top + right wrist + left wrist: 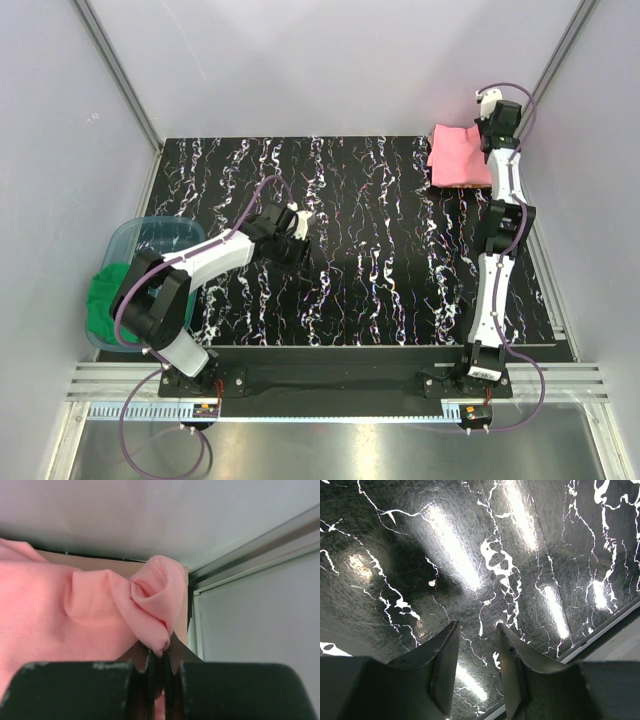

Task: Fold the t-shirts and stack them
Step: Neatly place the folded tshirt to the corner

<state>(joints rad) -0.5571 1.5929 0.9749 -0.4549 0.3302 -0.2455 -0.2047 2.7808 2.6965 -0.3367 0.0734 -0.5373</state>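
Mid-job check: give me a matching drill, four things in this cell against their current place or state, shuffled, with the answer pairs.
Things:
1. left gripper
2. right gripper
3. pink t-shirt
4. green cloth

Place or state:
A. at the blue bin, left side
B. jaws apart over the bare marbled mat
C. jaws shut on a fold of the tee
D. far right corner of the mat

Pairs: 1-B; 2-C; 3-D; 4-A
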